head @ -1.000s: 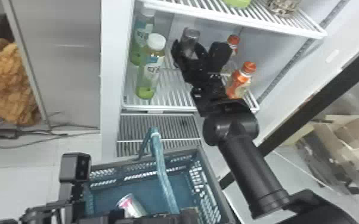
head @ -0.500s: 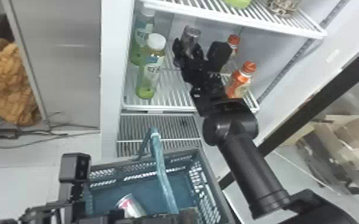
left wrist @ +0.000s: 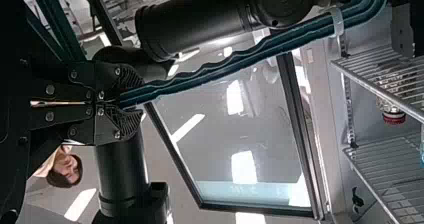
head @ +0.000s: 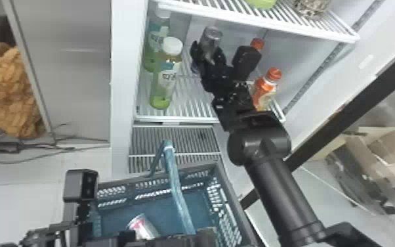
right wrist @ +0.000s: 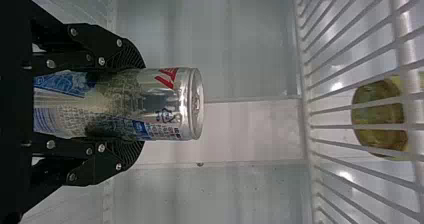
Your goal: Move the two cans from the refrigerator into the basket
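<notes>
R gripper (head: 207, 52) is holding a silver can (right wrist: 167, 104) upright btwn its fingers in the fridge (head: 123, 65), under the upper shelf (head: 242, 23); whether the can is touching the lower shelf, can't tell. Two green btls (head: 161, 98) are standing to its L, orange-capped btls (head: 260, 93) to its R. L gripper (head: 188, 239) is clamping the handle (head: 181, 205) of the basket (head: 197, 169); 2nd can (head: 145, 228) is lying inside.

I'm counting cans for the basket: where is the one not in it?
In the right wrist view, the can is gripped by the right tool; in the head view, that's inside the refrigerator, right of the green bottles.
</notes>
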